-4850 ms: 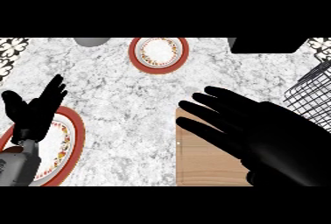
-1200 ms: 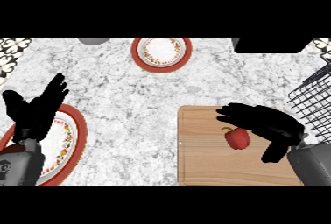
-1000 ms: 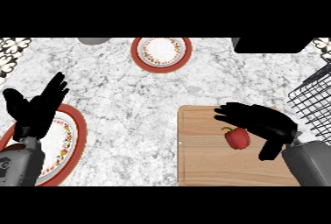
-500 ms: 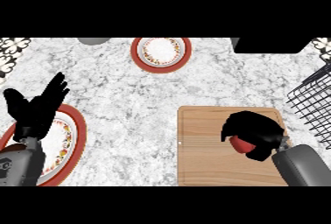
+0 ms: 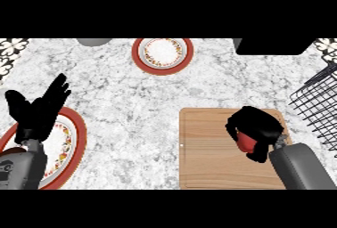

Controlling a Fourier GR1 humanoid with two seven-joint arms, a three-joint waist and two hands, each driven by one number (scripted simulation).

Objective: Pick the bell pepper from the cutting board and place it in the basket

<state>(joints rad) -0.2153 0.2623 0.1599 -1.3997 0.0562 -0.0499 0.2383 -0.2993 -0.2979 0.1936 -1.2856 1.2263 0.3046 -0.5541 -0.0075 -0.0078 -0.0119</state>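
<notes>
Left hand (image 5: pixel 38 111) at left edge over plate (image 5: pixel 74 147), fingers up, open, resting. Mid-right on cutting board (image 5: pixel 217 156): right hand (image 5: pixel 255 129) curled round bell pepper (image 5: pixel 246 141), mostly hiding it. Best lift straight up w/ wrist level, then swing toward basket (image 5: pixel 319 107) at right edge.

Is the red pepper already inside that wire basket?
No, the bell pepper is over the cutting board, wrapped by the right hand, apart from the basket.
</notes>
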